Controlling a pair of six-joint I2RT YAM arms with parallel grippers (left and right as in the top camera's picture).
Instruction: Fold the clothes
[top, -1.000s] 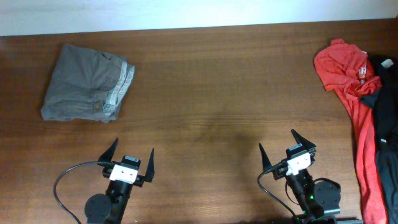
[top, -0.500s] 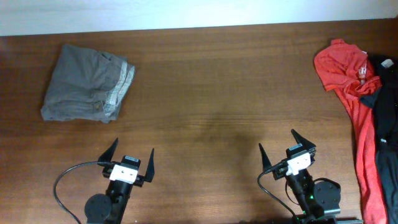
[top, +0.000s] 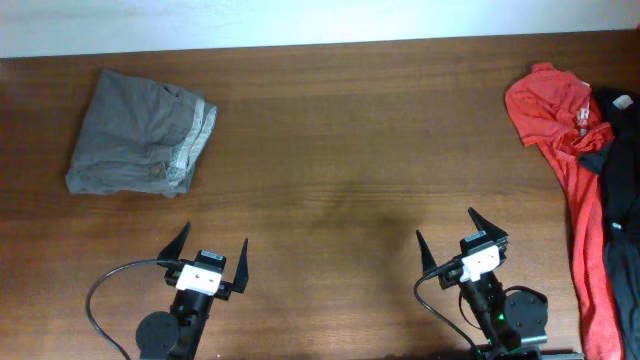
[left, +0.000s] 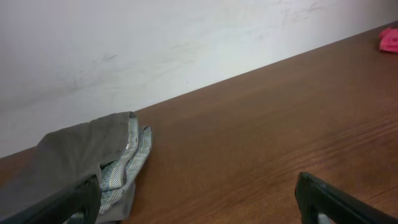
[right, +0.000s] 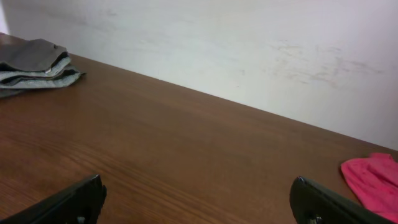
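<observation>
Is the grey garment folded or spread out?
Folded: the grey garment is a compact bundle, with stacked layers showing at its striped edge in the left wrist view.

Overhead camera looks straight down on the bench (top: 330, 150); both wrist cameras sit low at its near edge, facing the wall (left: 155, 43), each catching grey garment (top: 140, 135) and red shirt (top: 550, 110).

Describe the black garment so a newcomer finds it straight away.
At the right edge of the wooden table, clothes lie heaped. The black garment is outermost, partly cut off by the frame, against the red shirt. It alone is dark, with a small white label.
</observation>
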